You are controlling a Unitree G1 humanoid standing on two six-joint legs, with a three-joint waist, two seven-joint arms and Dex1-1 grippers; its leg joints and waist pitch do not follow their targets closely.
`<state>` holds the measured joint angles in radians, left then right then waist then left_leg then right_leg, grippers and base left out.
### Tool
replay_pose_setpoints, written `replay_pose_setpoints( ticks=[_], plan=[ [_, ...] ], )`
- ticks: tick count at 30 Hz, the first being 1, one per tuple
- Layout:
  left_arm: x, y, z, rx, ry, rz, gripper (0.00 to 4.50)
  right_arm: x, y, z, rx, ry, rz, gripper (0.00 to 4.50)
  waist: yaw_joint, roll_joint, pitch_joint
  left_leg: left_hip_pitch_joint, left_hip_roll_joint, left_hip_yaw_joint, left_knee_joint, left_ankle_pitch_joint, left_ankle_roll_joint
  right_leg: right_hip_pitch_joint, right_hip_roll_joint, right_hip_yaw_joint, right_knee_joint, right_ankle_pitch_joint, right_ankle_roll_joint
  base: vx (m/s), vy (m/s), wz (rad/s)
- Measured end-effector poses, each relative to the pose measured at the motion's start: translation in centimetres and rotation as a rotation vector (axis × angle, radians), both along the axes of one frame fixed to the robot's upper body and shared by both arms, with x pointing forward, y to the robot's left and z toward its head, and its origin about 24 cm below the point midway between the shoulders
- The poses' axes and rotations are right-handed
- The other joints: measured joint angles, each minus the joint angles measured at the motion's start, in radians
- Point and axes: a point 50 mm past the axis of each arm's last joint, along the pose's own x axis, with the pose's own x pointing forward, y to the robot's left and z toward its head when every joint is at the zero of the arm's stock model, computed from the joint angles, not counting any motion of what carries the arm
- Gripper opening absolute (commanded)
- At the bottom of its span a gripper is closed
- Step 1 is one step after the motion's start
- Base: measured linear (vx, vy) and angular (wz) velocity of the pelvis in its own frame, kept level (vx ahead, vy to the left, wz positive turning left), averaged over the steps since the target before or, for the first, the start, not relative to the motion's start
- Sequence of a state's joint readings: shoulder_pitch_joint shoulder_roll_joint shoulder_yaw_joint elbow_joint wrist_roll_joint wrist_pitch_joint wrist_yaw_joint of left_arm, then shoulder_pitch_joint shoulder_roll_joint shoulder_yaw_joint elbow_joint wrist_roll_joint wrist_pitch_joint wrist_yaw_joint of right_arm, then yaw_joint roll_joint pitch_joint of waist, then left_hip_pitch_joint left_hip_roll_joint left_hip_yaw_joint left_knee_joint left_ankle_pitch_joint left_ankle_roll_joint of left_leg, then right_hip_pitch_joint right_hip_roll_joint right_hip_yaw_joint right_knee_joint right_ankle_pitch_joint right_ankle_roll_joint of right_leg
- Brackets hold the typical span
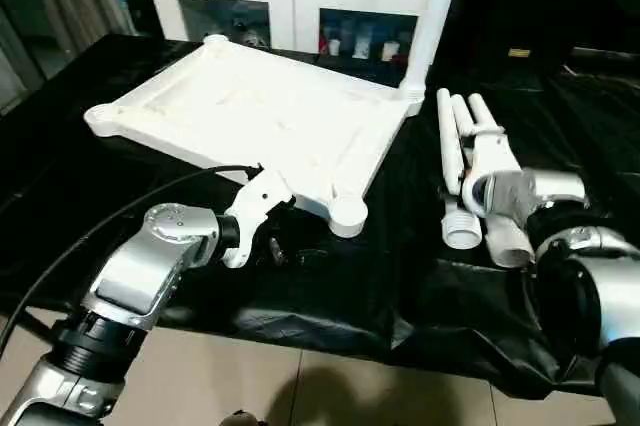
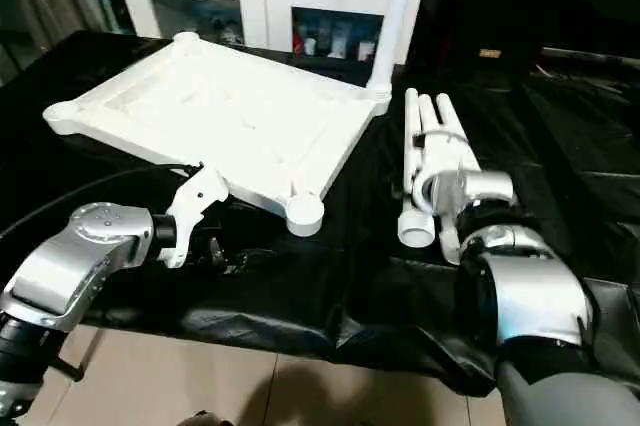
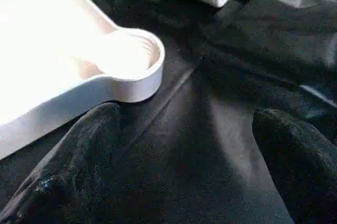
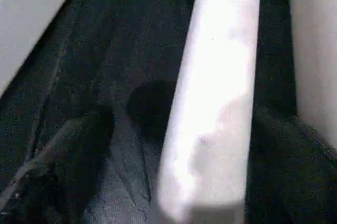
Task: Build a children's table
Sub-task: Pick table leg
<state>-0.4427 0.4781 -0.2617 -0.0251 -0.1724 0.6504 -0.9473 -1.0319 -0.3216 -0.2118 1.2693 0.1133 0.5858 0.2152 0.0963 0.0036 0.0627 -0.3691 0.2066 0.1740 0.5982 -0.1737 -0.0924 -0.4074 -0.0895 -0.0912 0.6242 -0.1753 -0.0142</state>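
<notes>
On black cover, right claw (image 4: 174, 145) apparently straddling table leg (image 4: 216, 92)

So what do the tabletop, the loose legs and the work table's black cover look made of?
Tabletop: white moulded plastic, judging by its ribs and rounded sockets. Loose legs: likely the same plastic, smooth tubes with moulded threads. Black cover: thin glossy sheet, wrinkled and shiny, probably plastic film.

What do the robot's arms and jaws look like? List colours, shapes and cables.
Both forearms are rounded silver metal shells with black joints. The left arm has a white wrist bracket and a thin black cable running along it. The right arm is bulkier. The fingers are black and rounded.
</notes>
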Motion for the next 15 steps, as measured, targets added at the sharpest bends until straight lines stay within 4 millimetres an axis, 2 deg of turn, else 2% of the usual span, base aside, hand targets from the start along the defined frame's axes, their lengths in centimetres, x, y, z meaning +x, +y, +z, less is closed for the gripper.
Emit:
replay_pose_setpoints(
  ticks=[3, 6, 12, 14, 15],
  plan=[
    [0.0, -0.1, -0.1, 0.002, 0.001, -0.006, 4.50, 0.0, 0.0, -0.1, 0.005, 0.004, -0.004, 4.12, -0.001, 0.000, 0.000, 0.000, 0.000, 0.000, 0.001, 0.000, 0.000, 0.000, 0.000, 0.000, 0.002, 0.000, 0.000, 0.000, 0.000, 0.00],
    [-0.1, -0.4, -0.1, 0.000, -0.015, -0.020, 4.50, -0.1, 0.0, -0.2, 0.013, 0.007, -0.017, 3.74, -0.001, 0.000, 0.000, 0.001, 0.000, -0.001, 0.001, 0.000, 0.000, 0.000, 0.000, 0.000, 0.003, 0.000, 0.000, 0.000, 0.000, 0.00],
    [0.3, -1.1, 0.0, -0.003, -0.151, 0.030, 4.50, -0.1, 0.0, -0.3, 0.054, 0.004, -0.040, 3.27, -0.005, -0.001, 0.000, 0.001, 0.000, -0.001, 0.001, 0.000, 0.000, 0.000, -0.001, 0.000, 0.003, 0.000, 0.000, 0.000, 0.000, 0.00],
    [0.1, -1.4, -0.2, -0.024, -0.168, 0.046, 4.50, -0.2, 0.0, -0.3, 0.068, 0.004, -0.051, 3.21, -0.005, -0.003, -0.001, 0.000, 0.000, -0.001, 0.002, 0.000, 0.000, 0.000, -0.001, 0.000, 0.003, 0.000, 0.000, 0.000, 0.000, 0.00],
    [0.0, -1.4, -0.4, -0.026, -0.161, 0.047, 4.50, -0.2, 0.0, -0.3, 0.070, 0.004, -0.054, 3.04, -0.006, -0.003, -0.001, 0.000, 0.000, -0.001, 0.002, 0.000, 0.000, 0.000, 0.000, 0.000, 0.003, 0.000, 0.000, 0.000, 0.000, 0.00]
  ],
)
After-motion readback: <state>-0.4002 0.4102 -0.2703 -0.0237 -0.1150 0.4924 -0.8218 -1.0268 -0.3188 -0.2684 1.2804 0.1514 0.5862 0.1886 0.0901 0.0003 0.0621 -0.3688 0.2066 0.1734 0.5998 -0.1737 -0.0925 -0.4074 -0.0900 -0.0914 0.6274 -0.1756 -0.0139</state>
